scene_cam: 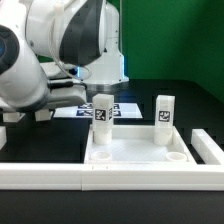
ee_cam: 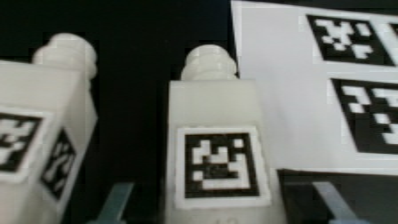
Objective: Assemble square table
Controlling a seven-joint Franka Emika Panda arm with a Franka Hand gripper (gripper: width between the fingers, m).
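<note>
Black bench [scene_cam: 200,115], square tabletop [scene_cam: 135,150] lying by its near edge. Jaws closed on an upright leg [ee_cam: 217,130] beside it.

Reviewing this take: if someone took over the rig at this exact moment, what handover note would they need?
Hand: closed, with its fingers either side of one leg. The leg has stopped the fingers, so it is clamped.
Things: the square slab lies flat, rim up. Two other legs stand upright at its far edge.
Done: unclear; the pictures do not show whether either leg is seated in a hole.
Left: both near corner holes are empty, and the straddled leg is off the slab. The likely next move is to place the straddled leg and then check its seating.
</note>
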